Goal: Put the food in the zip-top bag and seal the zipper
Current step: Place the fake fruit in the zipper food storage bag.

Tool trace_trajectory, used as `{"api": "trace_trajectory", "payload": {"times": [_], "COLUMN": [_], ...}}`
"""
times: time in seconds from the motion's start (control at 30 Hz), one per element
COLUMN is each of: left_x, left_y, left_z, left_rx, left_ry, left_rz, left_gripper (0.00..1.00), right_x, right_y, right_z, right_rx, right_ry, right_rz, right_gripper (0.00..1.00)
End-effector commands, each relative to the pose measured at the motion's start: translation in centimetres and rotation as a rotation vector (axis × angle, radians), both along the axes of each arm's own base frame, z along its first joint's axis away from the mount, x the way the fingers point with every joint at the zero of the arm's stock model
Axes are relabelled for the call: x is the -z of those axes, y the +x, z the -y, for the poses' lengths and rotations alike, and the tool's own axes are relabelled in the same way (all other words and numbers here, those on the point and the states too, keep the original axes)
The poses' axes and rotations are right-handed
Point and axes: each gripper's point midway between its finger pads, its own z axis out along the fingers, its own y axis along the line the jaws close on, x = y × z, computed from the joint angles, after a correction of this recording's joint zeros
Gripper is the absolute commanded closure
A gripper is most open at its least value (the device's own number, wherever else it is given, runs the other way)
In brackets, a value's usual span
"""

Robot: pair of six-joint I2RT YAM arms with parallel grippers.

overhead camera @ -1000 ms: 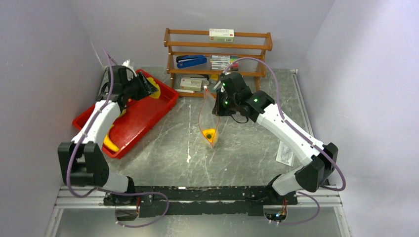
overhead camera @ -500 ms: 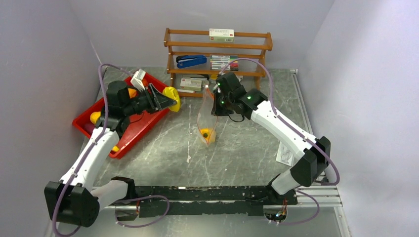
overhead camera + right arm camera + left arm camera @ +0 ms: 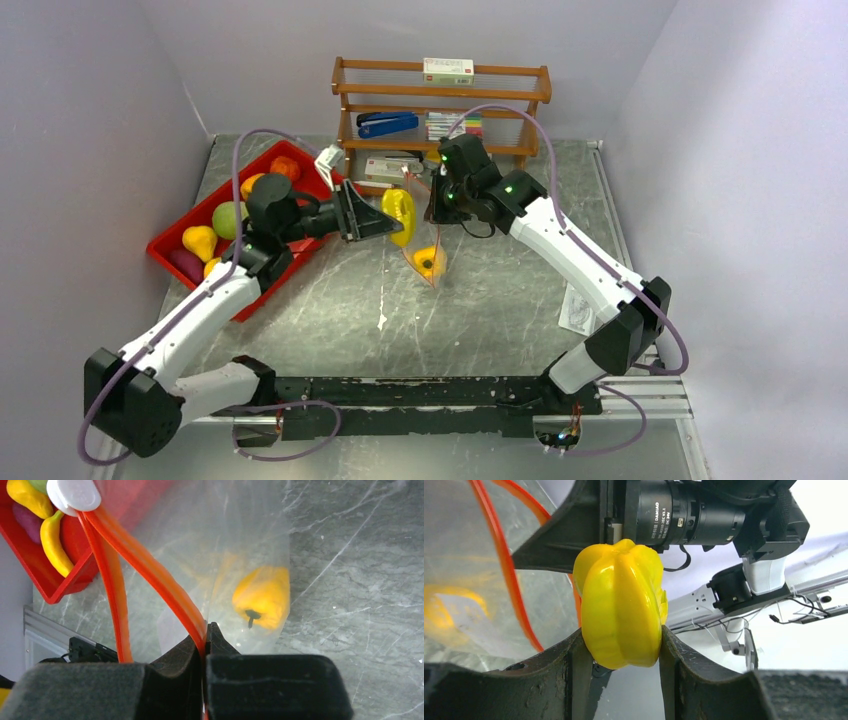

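The yellow pepper (image 3: 621, 605) is showing as a glossy, ribbed, lobed toy, and the left gripper (image 3: 375, 215) is pinching it by its lower sides between both fingers, holding it in the air near the centre of the overhead view, just left of the bag's mouth. The zip-top bag (image 3: 225, 555) is hanging clear and limp from the right gripper (image 3: 206, 640), whose jaws are squeezing tight on the red-orange zipper (image 3: 150, 565) at the bag's rim. The strip is looping apart, so the mouth is gaping. The bag's bottom is resting on the grey table (image 3: 500, 310), with an orange pepper (image 3: 262, 605) lying inside it. At the left of the overhead view, the red tray (image 3: 310, 248) is carrying the remaining fruit. Compared with a second ago, the left arm is no longer reaching down into the tray. It has been swinging right with the pepper, past the tray's right corner, while the right gripper has been keeping the bag raised.
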Motion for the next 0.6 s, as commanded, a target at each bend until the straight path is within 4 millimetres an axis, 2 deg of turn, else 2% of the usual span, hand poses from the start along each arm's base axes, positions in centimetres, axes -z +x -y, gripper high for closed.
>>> {"api": "trace_trajectory", "payload": {"times": [0.0, 0.1, 0.23, 0.4, 0.57], "left_x": [-0.4, 1.5, 3.1, 4.3, 6.5], "left_y": [-0.9, -0.4, 0.2, 1.2, 2.6], "left_z": [2.2, 3.0, 3.4, 3.4, 2.7], "left_rx": [0.076, 0.06, 0.044, -0.002, -0.078], "left_ry": [-0.038, 0.012, 0.055, 0.111, 0.246], "left_rz": [0.017, -0.012, -0.029, -0.036, -0.063], "left_gripper": [0.67, 0.66, 0.66, 0.63, 0.57], "right_x": [-0.6, -0.9, -1.3, -1.6, -1.5], "right_y": [-0.1, -0.1, -0.2, -0.4, -0.5], "right_z": [-0.4, -0.6, -0.7, -1.0, -1.0], "right_rx": [-0.002, -0.007, -0.012, -0.026, -0.025], "right_ry": [0.024, 0.032, 0.042, 0.055, 0.057], "right_rz": [-0.001, 0.004, 0.008, 0.018, 0.017], "right_gripper": [1.0, 1.0, 1.0, 1.0, 1.0]}}
